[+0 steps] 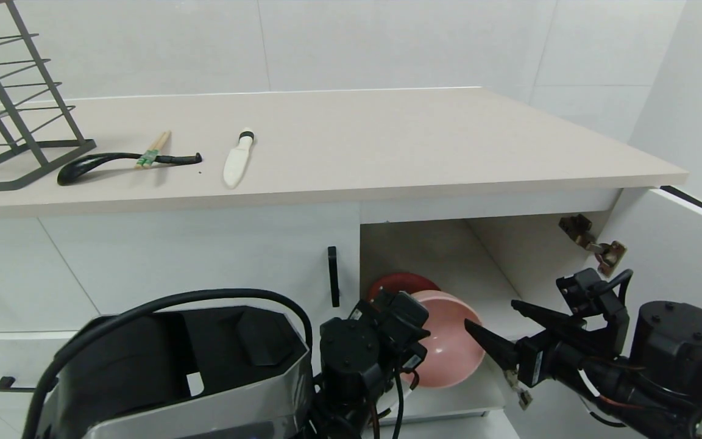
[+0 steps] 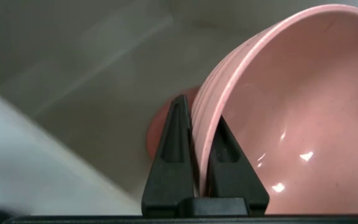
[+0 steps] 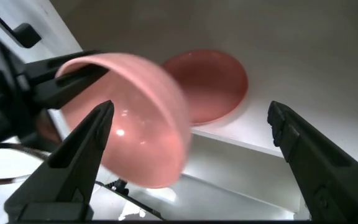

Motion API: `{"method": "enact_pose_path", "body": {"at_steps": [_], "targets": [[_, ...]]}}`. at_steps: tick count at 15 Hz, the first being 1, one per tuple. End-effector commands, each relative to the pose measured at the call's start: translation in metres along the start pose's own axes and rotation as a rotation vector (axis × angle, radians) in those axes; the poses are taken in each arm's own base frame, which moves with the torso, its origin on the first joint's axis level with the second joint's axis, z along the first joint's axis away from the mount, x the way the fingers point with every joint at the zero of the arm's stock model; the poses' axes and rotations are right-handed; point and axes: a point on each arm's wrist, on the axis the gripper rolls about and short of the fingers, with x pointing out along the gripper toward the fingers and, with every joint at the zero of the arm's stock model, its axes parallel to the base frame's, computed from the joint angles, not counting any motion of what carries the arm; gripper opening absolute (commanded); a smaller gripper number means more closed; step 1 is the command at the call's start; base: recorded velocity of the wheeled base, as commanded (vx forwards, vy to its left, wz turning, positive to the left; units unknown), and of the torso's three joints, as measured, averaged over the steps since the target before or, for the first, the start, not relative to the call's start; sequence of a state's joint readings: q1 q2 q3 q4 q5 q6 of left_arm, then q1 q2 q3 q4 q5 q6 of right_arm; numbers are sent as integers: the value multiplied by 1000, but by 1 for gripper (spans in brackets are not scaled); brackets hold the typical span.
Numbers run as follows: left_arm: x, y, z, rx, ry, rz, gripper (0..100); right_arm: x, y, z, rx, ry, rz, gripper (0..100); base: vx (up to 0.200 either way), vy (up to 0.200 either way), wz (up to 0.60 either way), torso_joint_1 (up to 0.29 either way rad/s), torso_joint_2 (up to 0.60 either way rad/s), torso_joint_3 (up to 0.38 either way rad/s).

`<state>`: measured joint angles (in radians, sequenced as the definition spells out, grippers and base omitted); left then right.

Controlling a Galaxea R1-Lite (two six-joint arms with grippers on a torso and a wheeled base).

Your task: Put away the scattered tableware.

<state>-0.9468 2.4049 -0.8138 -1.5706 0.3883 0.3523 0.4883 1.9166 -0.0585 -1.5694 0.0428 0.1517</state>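
Two dishes counted at the open cabinet [image 1: 424, 244]: one pink bowl [image 1: 451, 350] and one red dish [image 1: 401, 282]. Three utensils counted on the counter [image 1: 387, 140], all well above the pink bowl and to the robot's left of it: one black ladle [image 1: 92, 166], one pair of wooden chopsticks [image 1: 153, 149] laid across the ladle's handle, and one white utensil [image 1: 238, 160] with a black band, lying apart from the other two. Also one wire rack [image 1: 16, 110], still farther to the left of the pink bowl than the ladle.

For the left gripper [image 2: 199, 124]: clamped on the rim of the pink bowl, one finger [image 2: 176, 149] outside the wall, the other inside. Pink bowl tilted on its side, opening turned to the robot's right, at the front of the cabinet's shelf [image 1: 448, 399]. Red dish just behind the pink bowl, deeper on the shelf; touching or apart, cannot tell.

For the right gripper [image 1: 490, 313]: spread wide, nothing grasped, tips just beside the pink bowl on its open side. Contact with the bowl: cannot tell.

Above the pink bowl, a pale beige counter top over white cabinet fronts with black handles [image 1: 333, 275]. To the right of the pink bowl, the white door [image 1: 680, 244] standing open, its metal hinge [image 1: 592, 241] showing. Behind and above, a white tiled wall [image 1: 387, 42].
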Motion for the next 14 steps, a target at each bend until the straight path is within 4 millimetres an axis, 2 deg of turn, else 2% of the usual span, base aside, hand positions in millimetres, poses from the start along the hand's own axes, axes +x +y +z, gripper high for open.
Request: {"method": "enact_pose_path", "body": {"at_steps": [1,5,7,12,14], "targets": [[9,-2,6,-24,-37,15,0,2,0,-3,1,15,-1,100,0,0,0,0,0,0],[20,-2,29,-141,-118,59,0,4,-7,0,9,-1,-30,100,0,0,0,0,0,0],[25,-3,39,-193,-141,117,0,7,-19,5,22,-28,-75,100,0,0,0,0,0,0],[16,-23,48,-248,-158,79,0,9,-30,12,34,-65,-119,100,0,0,0,0,0,0],[16,-23,49,-250,-161,78,0,9,-30,13,35,-69,-122,100,0,0,0,0,0,0]]}}
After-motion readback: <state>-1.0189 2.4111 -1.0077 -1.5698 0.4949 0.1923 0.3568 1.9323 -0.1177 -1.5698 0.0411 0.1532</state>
